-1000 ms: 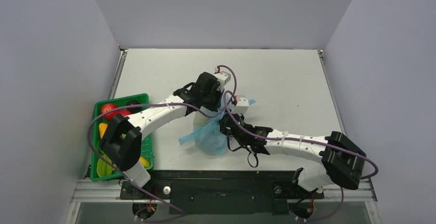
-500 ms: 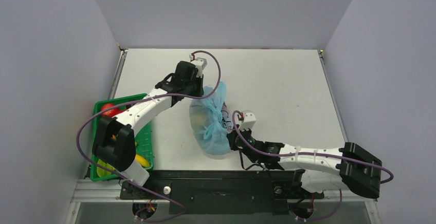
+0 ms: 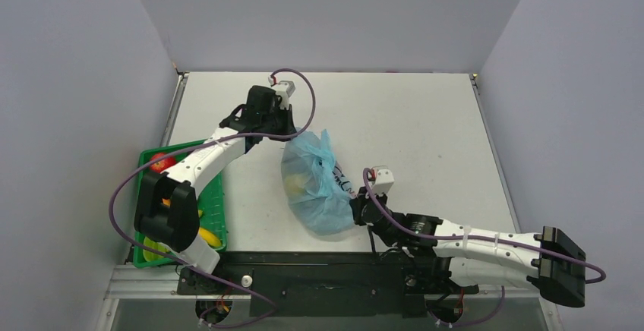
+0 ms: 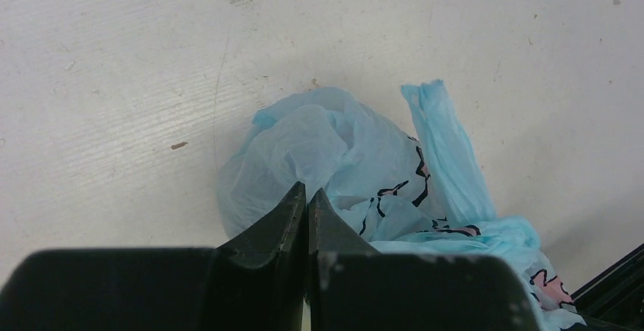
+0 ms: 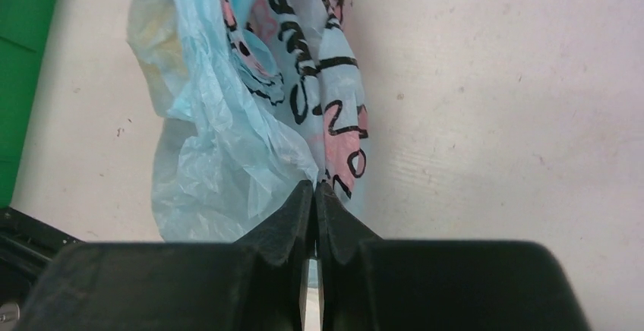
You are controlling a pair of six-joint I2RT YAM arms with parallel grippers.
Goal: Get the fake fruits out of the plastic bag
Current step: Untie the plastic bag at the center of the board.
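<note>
The light-blue plastic bag (image 3: pixel 317 187) lies crumpled on the white table, between my two grippers. A yellow fruit (image 3: pixel 298 182) shows faintly through its skin; in the right wrist view it is a pale patch (image 5: pixel 152 50). The other fake fruits are hidden. My left gripper (image 3: pixel 290 132) is shut at the bag's far upper edge (image 4: pixel 304 141), with a fold running into its tips. My right gripper (image 3: pixel 357 208) is shut on the bag's near right edge (image 5: pixel 334 133), and the film gathers into its closed tips.
A green tray (image 3: pixel 143 165) stands at the table's left edge and holds a red apple (image 3: pixel 161 162) and yellow bananas (image 3: pixel 209 237). Its corner shows in the right wrist view (image 5: pixel 23 58). The left arm reaches over the tray's far end.
The left gripper has moved back and left, and the right gripper has pulled toward the near right. The bag has stretched out between them and now lies lower and flatter.
</note>
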